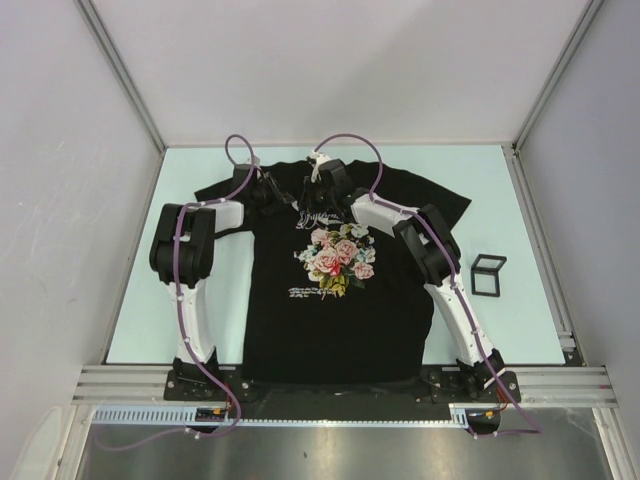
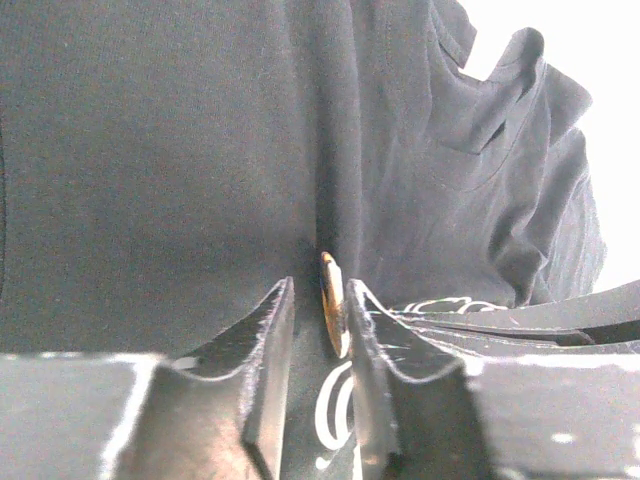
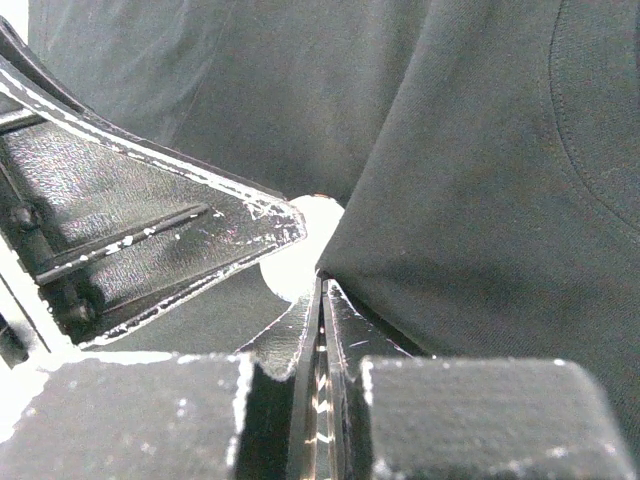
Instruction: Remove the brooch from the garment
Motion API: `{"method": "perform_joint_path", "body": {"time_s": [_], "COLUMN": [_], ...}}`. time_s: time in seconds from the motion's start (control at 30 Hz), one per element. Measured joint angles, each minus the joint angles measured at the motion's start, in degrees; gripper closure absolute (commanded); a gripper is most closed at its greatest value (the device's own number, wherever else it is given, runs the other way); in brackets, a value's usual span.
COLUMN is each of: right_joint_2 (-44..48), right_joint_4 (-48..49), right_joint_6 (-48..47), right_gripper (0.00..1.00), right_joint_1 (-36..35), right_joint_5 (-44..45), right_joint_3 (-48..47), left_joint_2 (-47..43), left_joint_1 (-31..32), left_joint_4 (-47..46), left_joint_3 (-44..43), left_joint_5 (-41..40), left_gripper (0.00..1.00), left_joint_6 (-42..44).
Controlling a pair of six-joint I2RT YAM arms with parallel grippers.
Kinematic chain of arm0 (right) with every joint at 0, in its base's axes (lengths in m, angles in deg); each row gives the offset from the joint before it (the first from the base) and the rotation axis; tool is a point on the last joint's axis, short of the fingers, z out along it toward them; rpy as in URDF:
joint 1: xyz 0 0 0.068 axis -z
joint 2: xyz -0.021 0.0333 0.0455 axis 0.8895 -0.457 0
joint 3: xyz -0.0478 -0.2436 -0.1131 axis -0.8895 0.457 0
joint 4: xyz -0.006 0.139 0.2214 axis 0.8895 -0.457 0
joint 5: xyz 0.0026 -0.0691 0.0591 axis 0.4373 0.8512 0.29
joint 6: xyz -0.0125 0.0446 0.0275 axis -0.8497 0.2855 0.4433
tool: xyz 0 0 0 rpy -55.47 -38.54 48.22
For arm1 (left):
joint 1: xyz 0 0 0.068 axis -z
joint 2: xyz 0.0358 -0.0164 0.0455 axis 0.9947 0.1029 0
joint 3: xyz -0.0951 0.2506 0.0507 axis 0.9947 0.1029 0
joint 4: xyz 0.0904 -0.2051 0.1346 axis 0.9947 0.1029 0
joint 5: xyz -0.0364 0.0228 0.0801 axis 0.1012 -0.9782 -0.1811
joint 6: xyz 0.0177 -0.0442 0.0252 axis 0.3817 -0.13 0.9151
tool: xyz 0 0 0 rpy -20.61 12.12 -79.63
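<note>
Left wrist view puts the left gripper [image 2: 318, 295] low over the shirt [image 2: 150, 150], its jaws part-way apart with the brooch [image 2: 332, 305] standing on edge between them. The brooch is a thin gold-rimmed disc, close against one finger [image 2: 375, 350], with a gap to the other. White lettering [image 2: 335, 400] curls on the cloth just under those fingers. In the right wrist view the right gripper [image 3: 323, 287] has its jaws drawn together to a thin slit, and a raised fold of the shirt comes to a point right at the tips. Whether the cloth is truly nipped I cannot tell for sure, though it looks so. Just past those tips the brooch shows as a pale round face, half hidden by a finger of the left gripper. From the top external view both grippers meet above the print [image 1: 338, 258], over the lettering and below the collar. The shirt lies flat and face up on the counter [image 1: 500, 200], sleeves spread. A small black frame [image 1: 484, 291] lies on the counter well to the right of the print, clear of the shirt.
</note>
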Motion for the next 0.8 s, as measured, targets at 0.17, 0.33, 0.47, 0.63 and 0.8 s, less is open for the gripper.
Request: {"method": "perform_joint_path", "body": {"time_s": [0.17, 0.33, 0.47, 0.63, 0.8], "right_joint_2": [0.00, -0.02, -0.13, -0.74, -1.99], "right_joint_4": [-0.04, -1.27, -3.17, -4.48, -6.34], "right_joint_6": [-0.02, -0.28, -1.03, -2.01, -2.60], "right_gripper": [0.93, 0.91, 0.91, 0.94, 0.98], "right_joint_1": [0.00, -0.02, -0.11, -0.26, -0.57], "right_joint_5": [0.26, 0.96, 2.05, 3.39, 4.28], "right_joint_3": [-0.07, -1.27, -3.56, -5.62, -6.75], "left_joint_2": [0.00, 0.00, 0.00, -0.28, -1.64], "left_joint_1": [0.00, 0.11, 0.74, 1.81, 3.48], "left_joint_4": [-0.02, 0.48, 1.25, 2.08, 3.52], "left_joint_3": [0.00, -0.57, -1.14, -1.31, -1.31], "left_joint_5": [0.00, -0.02, -0.61, -3.58, -7.30], "left_gripper": [0.83, 0.96, 1.00, 1.00, 1.00], "left_joint_6": [0.02, 0.70, 2.16, 4.15, 5.95]}}
